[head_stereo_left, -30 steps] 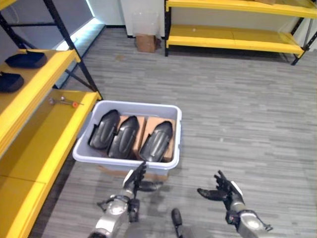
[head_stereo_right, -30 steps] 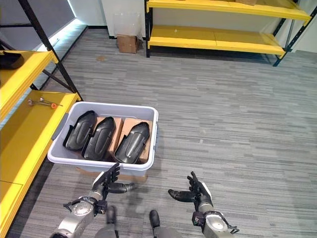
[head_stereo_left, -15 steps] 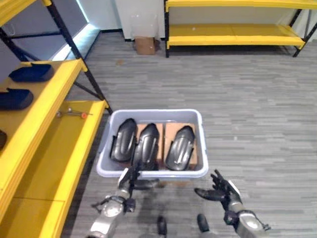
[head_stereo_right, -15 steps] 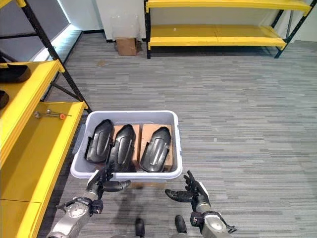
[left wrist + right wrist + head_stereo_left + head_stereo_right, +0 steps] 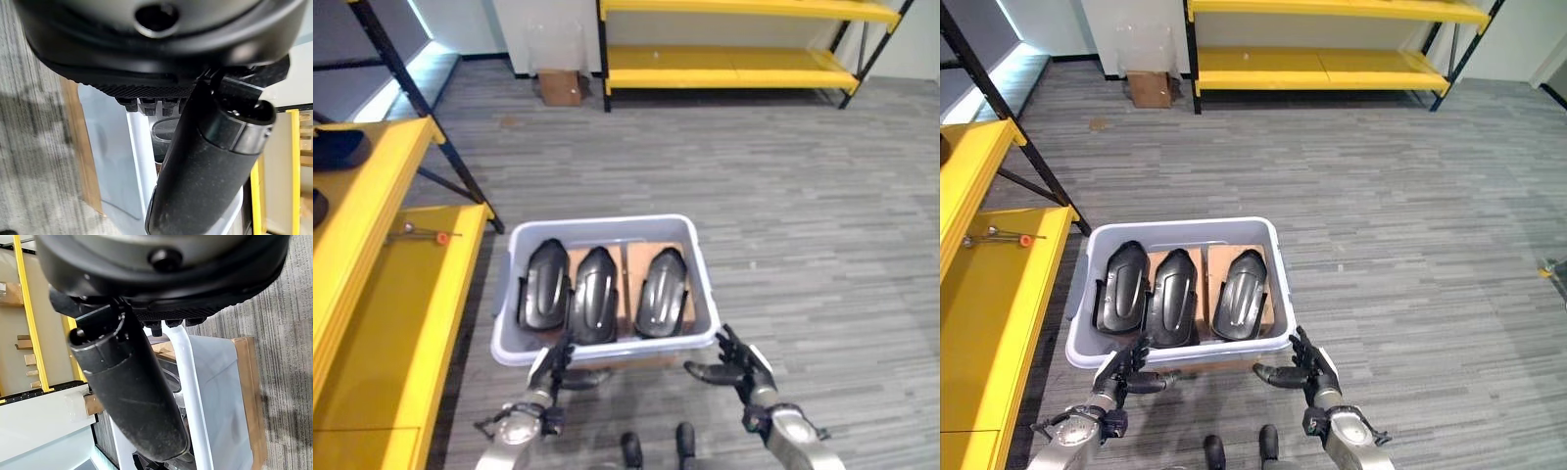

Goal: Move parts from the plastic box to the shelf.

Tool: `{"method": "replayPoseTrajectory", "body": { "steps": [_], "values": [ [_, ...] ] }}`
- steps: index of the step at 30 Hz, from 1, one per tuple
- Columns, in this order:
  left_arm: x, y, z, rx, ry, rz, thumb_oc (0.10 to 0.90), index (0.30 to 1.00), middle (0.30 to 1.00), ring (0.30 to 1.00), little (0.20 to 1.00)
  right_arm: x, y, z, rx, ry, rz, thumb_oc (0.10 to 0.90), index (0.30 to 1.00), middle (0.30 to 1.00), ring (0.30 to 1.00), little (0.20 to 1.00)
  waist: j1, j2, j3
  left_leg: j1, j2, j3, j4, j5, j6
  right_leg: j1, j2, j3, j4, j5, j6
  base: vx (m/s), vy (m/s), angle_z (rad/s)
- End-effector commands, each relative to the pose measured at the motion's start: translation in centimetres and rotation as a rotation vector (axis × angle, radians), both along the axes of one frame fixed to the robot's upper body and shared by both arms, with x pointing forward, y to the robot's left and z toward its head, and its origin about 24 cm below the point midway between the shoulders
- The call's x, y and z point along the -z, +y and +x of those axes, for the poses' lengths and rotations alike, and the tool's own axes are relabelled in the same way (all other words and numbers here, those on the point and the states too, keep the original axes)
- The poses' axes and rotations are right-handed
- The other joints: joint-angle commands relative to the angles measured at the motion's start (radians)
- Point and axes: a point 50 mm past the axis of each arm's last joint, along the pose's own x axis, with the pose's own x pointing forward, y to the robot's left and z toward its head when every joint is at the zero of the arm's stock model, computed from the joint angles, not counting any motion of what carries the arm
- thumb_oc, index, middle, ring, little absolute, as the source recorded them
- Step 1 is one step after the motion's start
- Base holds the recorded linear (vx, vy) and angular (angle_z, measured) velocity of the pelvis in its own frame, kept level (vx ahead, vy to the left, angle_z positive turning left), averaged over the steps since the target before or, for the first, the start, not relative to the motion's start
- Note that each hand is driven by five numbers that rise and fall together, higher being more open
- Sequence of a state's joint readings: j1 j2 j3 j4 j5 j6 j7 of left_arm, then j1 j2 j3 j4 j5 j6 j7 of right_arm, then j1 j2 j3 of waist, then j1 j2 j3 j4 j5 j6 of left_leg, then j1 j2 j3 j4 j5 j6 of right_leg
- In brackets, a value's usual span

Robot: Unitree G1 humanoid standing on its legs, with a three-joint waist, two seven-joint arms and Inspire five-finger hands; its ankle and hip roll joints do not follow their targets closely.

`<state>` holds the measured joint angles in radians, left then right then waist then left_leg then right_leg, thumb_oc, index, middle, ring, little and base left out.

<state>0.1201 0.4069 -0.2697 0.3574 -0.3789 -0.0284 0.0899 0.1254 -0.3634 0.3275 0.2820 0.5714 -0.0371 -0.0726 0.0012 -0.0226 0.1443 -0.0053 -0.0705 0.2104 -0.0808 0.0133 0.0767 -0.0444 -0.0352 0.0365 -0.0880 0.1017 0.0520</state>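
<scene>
While both arms reach fwd from the lower edge of the head views, the pale grey plastic box [image 5: 603, 345] sits on the grey plank floor [image 5: 783, 196] just ahead of them, resting on a flat brown cardboard piece [image 5: 1224, 364] that peeks out under its near wall. Inside the box lie three black moulded parts side by side, long axes running 6 to 12 o'clock: left part [image 5: 544, 285], middle part [image 5: 596, 294] touching it, right part [image 5: 663, 291] slightly apart, w/ brown card liner [image 5: 633, 284] showing between. No part is in either hand.

Left robot hand [image 5: 554, 363] is at the box's near rim, approx 7 o'clock of the box; fingers straight and spread wide, thumb out to the side, holding nothing. Left wrist view shows its fingertips [image 5: 146, 104] right by the white rim, contact unclear. Right robot hand [image 5: 1301, 368] is at the near right corner, approx 5 o'clock of the box; fingers likewise relaxed and spread, thumb pointing toward the box, nothing gripped.

Yellow shelf [image 5: 382, 323] w/ black uprights stands at 9 o'clock, just beside the box; a small tool w/ orange tip [image 5: 423, 234] lies on its lower board, and a dark part [image 5: 337, 149] rests on the upper board. Second yellow shelf unit [image 5: 724, 69] at 12 o'clock, well apart, w/ a small cardboard box [image 5: 559, 86] on the floor beside it.
</scene>
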Motion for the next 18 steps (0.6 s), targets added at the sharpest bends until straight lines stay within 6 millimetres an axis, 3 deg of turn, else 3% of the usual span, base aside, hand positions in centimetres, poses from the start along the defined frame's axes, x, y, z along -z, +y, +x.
{"method": "replayPoseTrajectory", "body": {
  "steps": [1,10,18],
  "values": [
    [-3.11,-1.03,2.95,0.053,-0.193,-0.023,0.9,1.0,1.0,1.0,1.0,-3.2,-1.21,2.42,0.038,-0.184,0.017,0.9,1.0,1.0,1.0,1.0,-0.006,0.0,-0.052,0.007,0.043,-0.033,0.004,0.02,-0.064,0.009,0.037,0.035,0.083,-0.035,0.021,0.03,-0.04,0.18],
    [-3.0,-1.32,2.72,0.063,-0.184,-0.03,0.9,1.0,1.0,1.0,1.0,-2.89,-1.74,1.88,0.054,-0.167,0.002,0.9,1.0,1.0,1.0,1.0,-0.01,-0.005,-0.066,0.003,0.048,-0.066,-0.006,0.025,-0.074,0.037,0.044,0.033,0.009,-0.015,0.017,0.03,-0.066,0.07],
    [-3.11,-1.73,3.1,0.074,-0.192,-0.033,0.9,1.0,1.0,1.0,1.0,-3.4,-1.92,2.22,0.043,-0.194,-0.007,0.9,1.0,1.0,1.0,1.0,-0.024,-0.001,-0.044,-0.015,0.062,-0.09,0.019,0.035,-0.089,0.006,0.057,0.036,0.076,-0.05,-0.011,0.01,-0.084,0.19]
  ]
}}
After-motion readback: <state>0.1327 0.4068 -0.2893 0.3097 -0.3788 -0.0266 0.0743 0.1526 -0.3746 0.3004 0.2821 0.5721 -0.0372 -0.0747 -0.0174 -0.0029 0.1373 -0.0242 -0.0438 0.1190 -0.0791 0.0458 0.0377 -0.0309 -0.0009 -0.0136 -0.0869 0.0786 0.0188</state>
